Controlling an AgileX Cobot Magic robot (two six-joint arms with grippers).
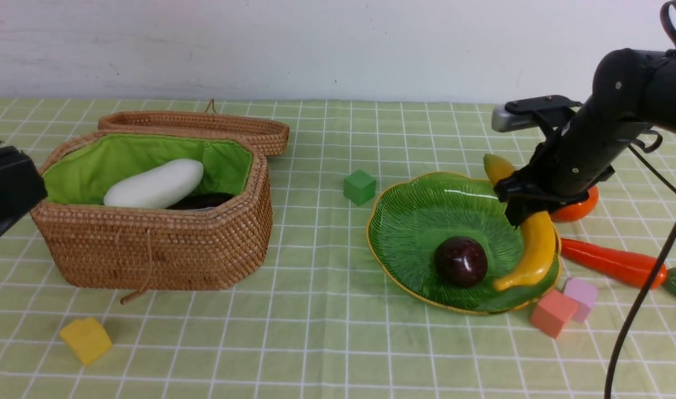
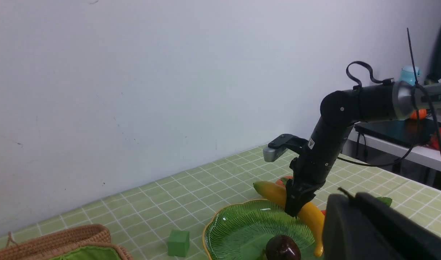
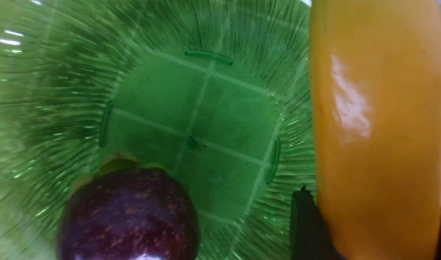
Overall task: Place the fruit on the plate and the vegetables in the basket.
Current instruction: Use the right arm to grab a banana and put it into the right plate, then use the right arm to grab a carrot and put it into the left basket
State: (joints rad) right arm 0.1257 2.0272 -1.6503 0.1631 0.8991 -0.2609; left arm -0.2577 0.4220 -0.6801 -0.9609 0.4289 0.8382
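Right tool [image 1: 529, 210] pinching the yellow banana [image 1: 534, 252] about its middle. The banana's lower end is inside the green leaf-shaped plate [image 1: 415, 221] and its upper end juts past the rim beyond the tool. The mangosteen [image 1: 460, 261] lies in the plate below and left of this tool, while the persimmon [image 1: 579, 206] just to its right and the carrot [image 1: 612, 261] below-right rest on the table [image 1: 316, 332]. Left tool [image 1: 8, 185], jaws pressed together, stands beside the wicker basket [image 1: 155, 244] containing the white radish [image 1: 154, 184] and dark eggplant [image 1: 202, 200].
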